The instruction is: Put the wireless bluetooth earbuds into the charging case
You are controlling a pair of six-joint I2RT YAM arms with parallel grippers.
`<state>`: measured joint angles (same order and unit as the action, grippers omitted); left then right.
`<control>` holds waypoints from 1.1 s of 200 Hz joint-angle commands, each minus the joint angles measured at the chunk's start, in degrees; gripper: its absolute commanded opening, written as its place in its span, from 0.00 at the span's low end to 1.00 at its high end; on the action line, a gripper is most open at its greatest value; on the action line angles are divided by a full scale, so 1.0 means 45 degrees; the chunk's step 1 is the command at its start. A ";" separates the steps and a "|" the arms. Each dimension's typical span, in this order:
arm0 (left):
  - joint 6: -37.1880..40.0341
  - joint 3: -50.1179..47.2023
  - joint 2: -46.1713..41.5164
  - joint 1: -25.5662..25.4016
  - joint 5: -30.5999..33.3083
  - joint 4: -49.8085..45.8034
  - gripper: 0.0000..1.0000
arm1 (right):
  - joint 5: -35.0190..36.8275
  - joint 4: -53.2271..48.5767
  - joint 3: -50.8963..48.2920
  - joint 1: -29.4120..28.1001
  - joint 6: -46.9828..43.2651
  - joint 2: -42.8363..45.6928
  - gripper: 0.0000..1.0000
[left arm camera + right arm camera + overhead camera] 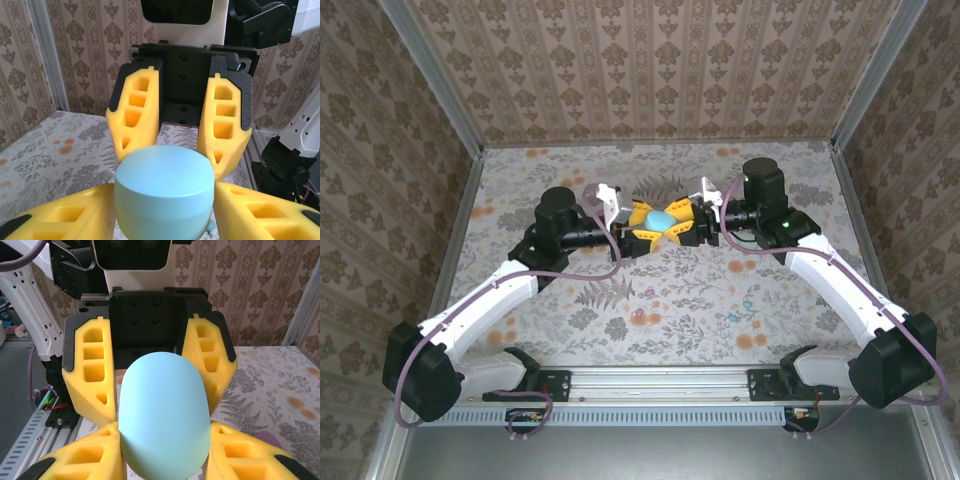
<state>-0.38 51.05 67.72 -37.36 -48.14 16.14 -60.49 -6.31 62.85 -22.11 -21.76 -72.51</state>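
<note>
Left gripper point(646, 226) is clenching on the charging case point(661, 219) from 9 o'clock, and the right gripper point(676, 223) is clenching on the same case from 3 o'clock. From overhead, the four yellow fingers are forming an X around it.

Patterned brown walls point(650, 60) are enclosing the workspace at 9, 12 and 3 o'clock. A flowered cloth point(670, 310) is covering the table, and a metal rail point(660, 385) is running along its 6 o'clock edge. The left arm point(485, 300) is reaching up from 7 o'clock and the right arm point(840, 280) from 5 o'clock. Both are bending inward to meet toward 12 o'clock of the table's middle.

On the left wrist camera, that gripper's own fingers point(65, 215) are pressing the case's sides at 7 and 5 o'clock. The right gripper's fingers point(135, 112) are flanking its far end at 11 and 1 o'clock. The right wrist camera is showing the mirror of this. Its own fingers point(250, 455) are sitting low at either side, and the left gripper's fingers point(92, 370) are standing behind the case.

The case is a smooth pastel cyan pebble with its lid shut, and it is being held off the cloth between the two grippers.

The earbuds are proving too small to tell from the cloth's printed flowers.
</note>
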 commanded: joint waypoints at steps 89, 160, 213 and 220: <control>0.0088 0.0582 -0.0025 -0.0016 -0.0388 -0.0148 0.31 | -0.0067 -0.0127 0.0480 0.0069 0.0054 0.0018 0.38; -0.0674 -0.0052 -0.0400 -0.0009 0.0112 0.1183 0.28 | 0.1820 0.0671 -0.0422 0.0069 0.1358 0.1017 0.53; -0.0994 -0.0394 -0.0398 -0.0034 -0.0025 0.1879 0.28 | 0.2542 0.0915 -0.0422 0.0105 0.2280 0.1204 0.53; -0.0983 -0.0375 -0.0401 -0.0046 -0.0074 0.1896 0.28 | 0.2558 0.0947 -0.0376 0.0091 0.2432 0.1175 0.53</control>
<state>-3.55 49.89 67.00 -37.41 -46.59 21.50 -52.36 -4.34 60.99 -22.02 -14.44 -67.81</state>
